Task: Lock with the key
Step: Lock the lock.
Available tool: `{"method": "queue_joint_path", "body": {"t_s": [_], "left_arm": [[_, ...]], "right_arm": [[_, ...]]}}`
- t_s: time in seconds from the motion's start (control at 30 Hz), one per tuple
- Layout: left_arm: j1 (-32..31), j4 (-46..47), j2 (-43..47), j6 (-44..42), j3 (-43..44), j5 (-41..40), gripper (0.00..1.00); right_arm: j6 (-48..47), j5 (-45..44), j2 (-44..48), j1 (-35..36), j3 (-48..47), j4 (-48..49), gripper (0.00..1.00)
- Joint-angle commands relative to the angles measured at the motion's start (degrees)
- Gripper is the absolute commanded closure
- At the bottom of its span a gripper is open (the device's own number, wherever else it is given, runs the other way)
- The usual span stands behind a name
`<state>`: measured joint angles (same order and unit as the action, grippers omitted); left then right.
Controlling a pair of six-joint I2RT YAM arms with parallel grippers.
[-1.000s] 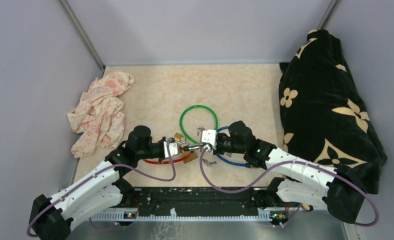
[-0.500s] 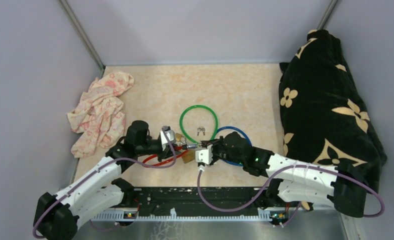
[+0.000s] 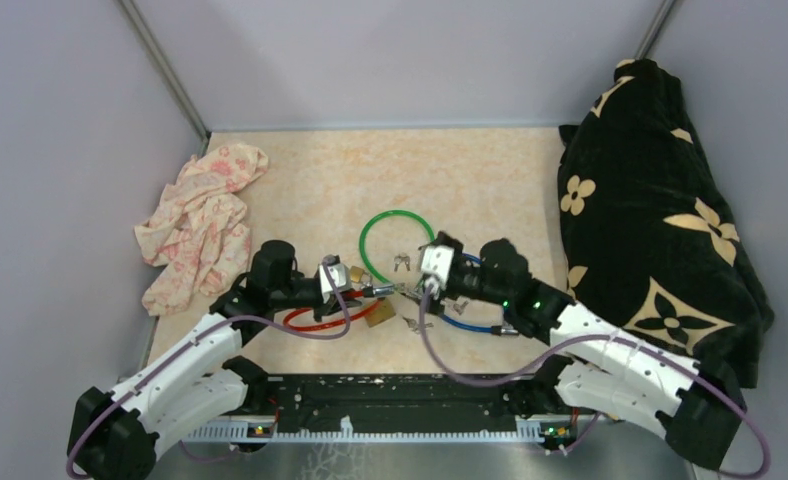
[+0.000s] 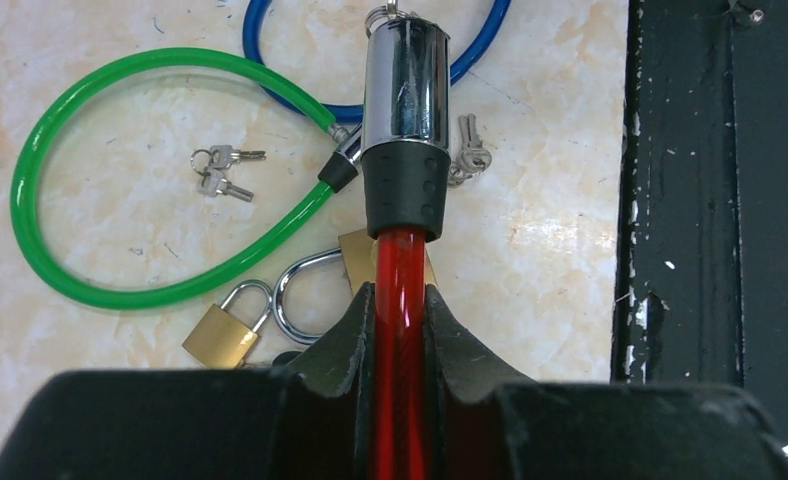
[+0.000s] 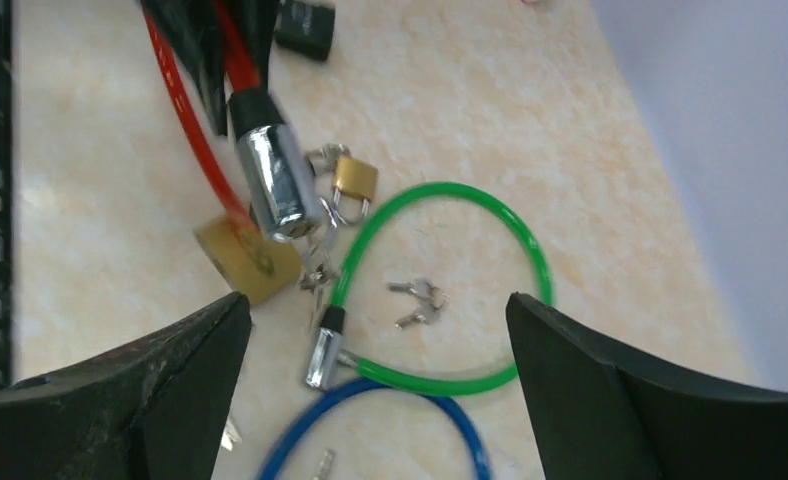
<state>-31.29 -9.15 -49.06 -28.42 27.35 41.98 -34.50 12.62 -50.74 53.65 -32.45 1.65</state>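
Clamping red cable lock (image 4: 403,90), left tool (image 4: 400,300); right tool (image 5: 375,312) spread wide near its barrel.

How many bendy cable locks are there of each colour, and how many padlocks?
Green cable lock: 1
Blue cable lock: 1
Red cable lock: 1
Brass padlocks: 2, the small brass padlock and the big brass padlock
Total: 5 locks

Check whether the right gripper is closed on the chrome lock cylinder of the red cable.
No, the right gripper has its jaws wide open, and the chrome lock cylinder sits beyond them, untouched.
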Motion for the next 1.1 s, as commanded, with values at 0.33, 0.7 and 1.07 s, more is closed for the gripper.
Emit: {"method": "queue_joint_path", "body": {"t_s": [0.33, 0.7, 1.07], "left_arm": [[0.3, -2.8, 0.7, -4.9, 0.4, -1.0, 1.00], [0.3, -1.4, 0.4, -6.1, 0.2, -3.1, 1.00], [-0.5, 2.4, 0.1, -8.1, -2.3, -2.7, 1.00]], "right_arm": [[86.2, 26.1, -18.4, -27.3, -12.5, -9.1, 0.47], [105.0, 18.0, -8.8, -26.1, -3.1, -5.6, 0.45], [136.0, -2.8, 0.5, -10.8, -3.9, -11.2, 0.48]]}}
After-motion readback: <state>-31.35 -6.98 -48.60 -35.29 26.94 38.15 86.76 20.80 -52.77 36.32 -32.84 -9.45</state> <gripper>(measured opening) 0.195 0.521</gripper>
